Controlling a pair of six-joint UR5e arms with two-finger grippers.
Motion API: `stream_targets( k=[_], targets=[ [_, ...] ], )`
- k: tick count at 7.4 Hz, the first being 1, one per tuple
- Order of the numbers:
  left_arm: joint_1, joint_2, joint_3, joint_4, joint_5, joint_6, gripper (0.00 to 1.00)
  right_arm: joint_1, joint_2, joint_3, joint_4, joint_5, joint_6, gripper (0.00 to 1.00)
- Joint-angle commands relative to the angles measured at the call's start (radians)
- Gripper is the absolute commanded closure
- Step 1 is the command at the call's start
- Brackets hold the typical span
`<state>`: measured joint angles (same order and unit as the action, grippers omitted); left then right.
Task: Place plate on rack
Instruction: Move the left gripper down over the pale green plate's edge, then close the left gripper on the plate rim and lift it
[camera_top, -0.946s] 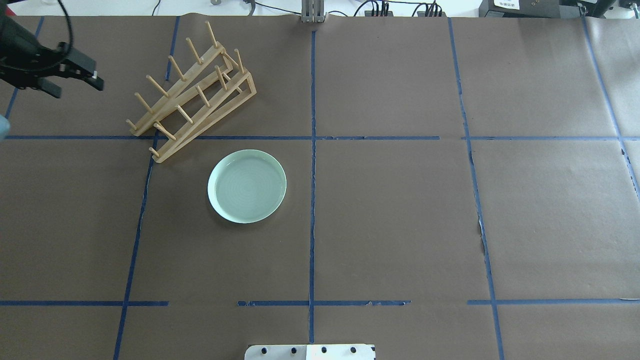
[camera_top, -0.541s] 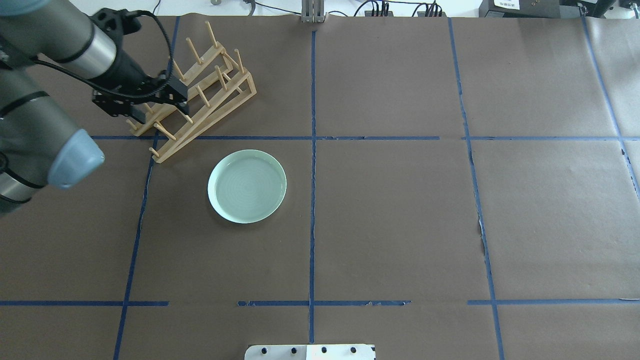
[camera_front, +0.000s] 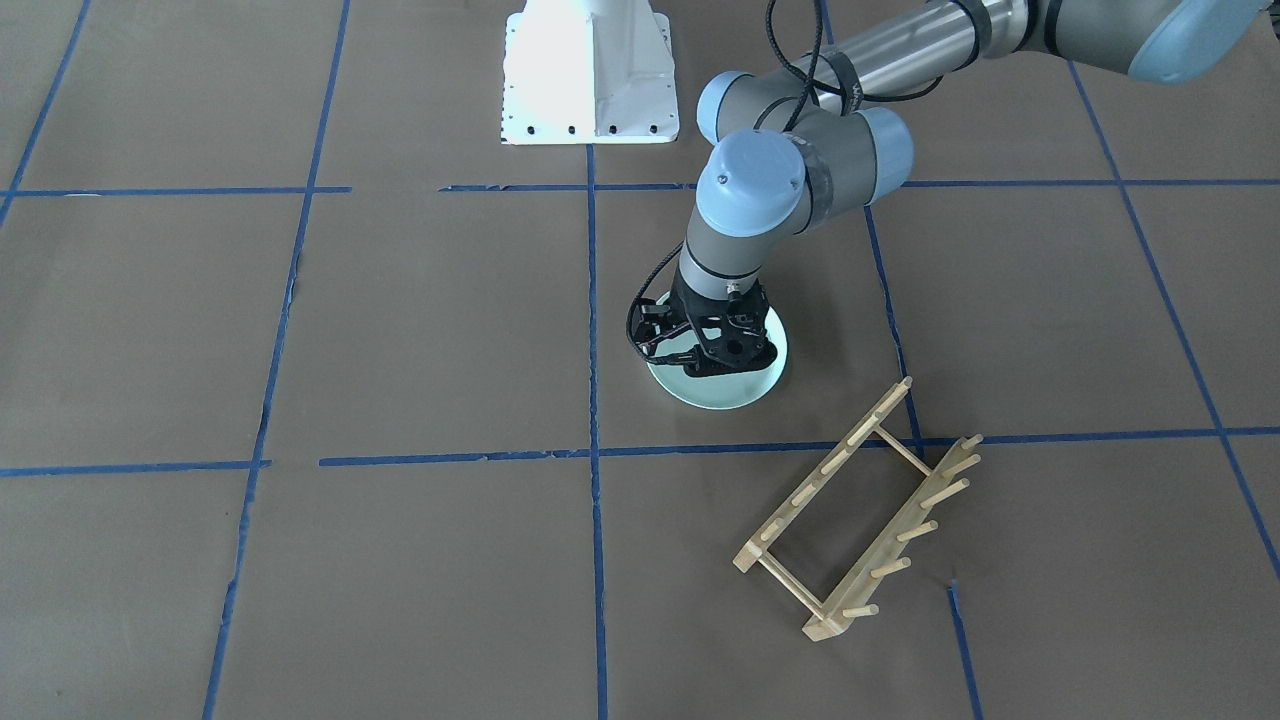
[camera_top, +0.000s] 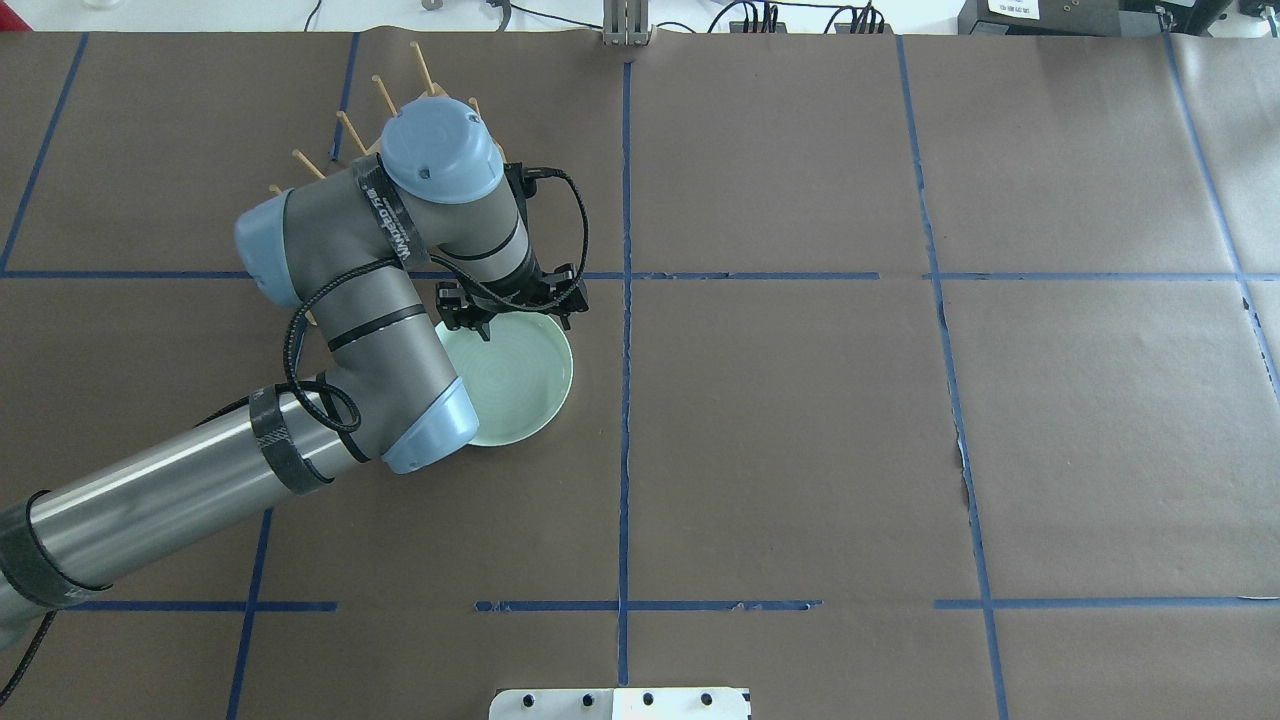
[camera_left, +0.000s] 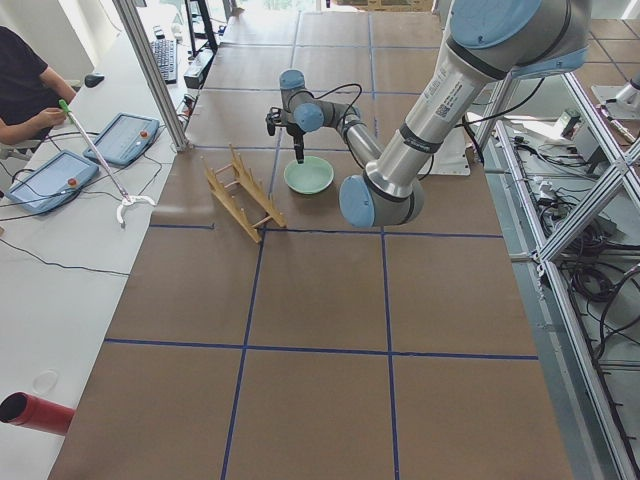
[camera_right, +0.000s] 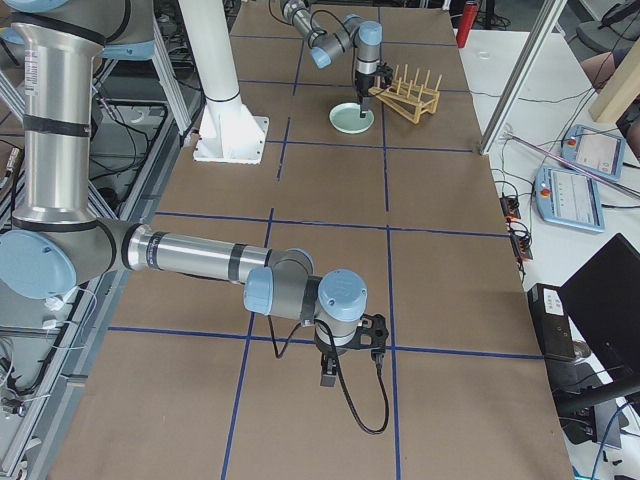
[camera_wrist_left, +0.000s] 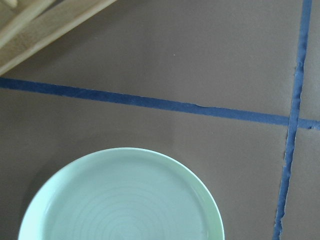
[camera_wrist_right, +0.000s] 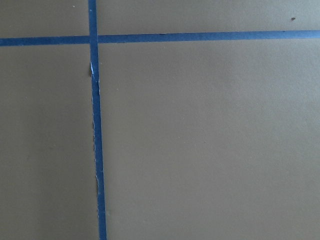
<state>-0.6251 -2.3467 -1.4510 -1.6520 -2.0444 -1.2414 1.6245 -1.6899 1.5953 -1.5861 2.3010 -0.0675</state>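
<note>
Left gripper (camera_front: 712, 362) moved from rack (camera_front: 825, 470) to plate (camera_front: 732, 395) | fingers' spread wide | rack unobstructed only front-facing

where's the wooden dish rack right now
In the front-facing view the light wooden pegged dish rack sits lower right of centre, on the robot's left side, beside the round mint-green plate but apart from it.
</note>
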Motion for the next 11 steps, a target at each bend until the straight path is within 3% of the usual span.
stream_targets(
  k=[1,3,4,5,6,9,10,11],
  targets=[
    [0.056,-0.023,0.052,0.0,0.012,-0.021,0.13,0.0,-0.001,0.0,0.0,0.0,0.0,0.0],
    [0.068,-0.071,0.099,0.0,0.018,-0.021,0.18,0.0,-0.001,0.0,0.0,0.0,0.0,0.0],
    [0.068,-0.071,0.106,-0.002,0.03,-0.021,0.25,0.0,-0.001,0.0,0.0,0.0,0.0,0.0],
    [0.068,-0.071,0.106,0.0,0.035,-0.021,0.39,0.0,-0.001,0.0,0.0,0.0,0.0,0.0],
    [0.068,-0.069,0.109,-0.002,0.041,-0.018,0.43,0.0,0.001,0.0,0.0,0.0,0.0,0.0],
    [0.077,-0.069,0.109,-0.003,0.047,-0.015,0.43,0.0,-0.001,0.0,0.0,0.0,0.0,0.0],
    [0.077,-0.066,0.11,-0.003,0.047,-0.015,0.5,0.0,-0.001,0.0,0.0,0.0,0.0,0.0],
    [0.077,-0.062,0.11,-0.002,0.047,-0.015,0.63,0.0,-0.001,0.0,0.0,0.0,0.0,0.0]
  ],
)
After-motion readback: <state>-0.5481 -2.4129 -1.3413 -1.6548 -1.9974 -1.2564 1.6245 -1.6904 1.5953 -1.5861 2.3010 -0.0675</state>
